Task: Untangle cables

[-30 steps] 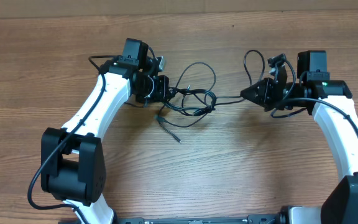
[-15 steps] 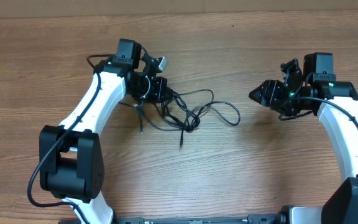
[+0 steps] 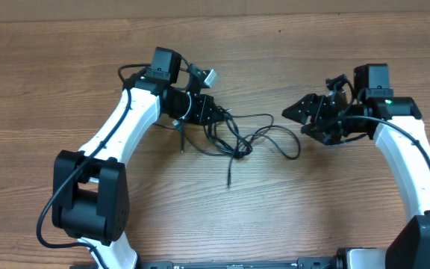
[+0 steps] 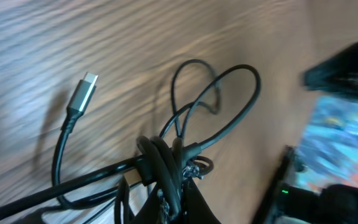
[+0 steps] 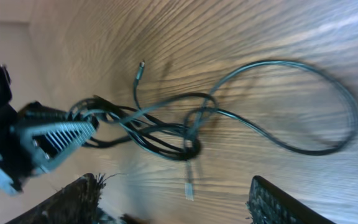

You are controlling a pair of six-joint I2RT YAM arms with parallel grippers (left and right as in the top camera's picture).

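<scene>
The left gripper (image 3: 213,113) is clenching the tangled cables (image 3: 239,137) at the desk's (image 3: 312,217) middle while the right gripper (image 3: 298,121) is gaping empty just right of them, so a one-sided pull is risking cinching them tighter.

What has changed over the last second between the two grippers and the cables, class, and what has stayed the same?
The right gripper opened and let go of the cables; the strand once taut between the arms now hangs slack from the left gripper. The left gripper carried the bundle slightly toward the right arm. Unchanged: the left gripper stays shut on the cables, and they remain tangled.
</scene>
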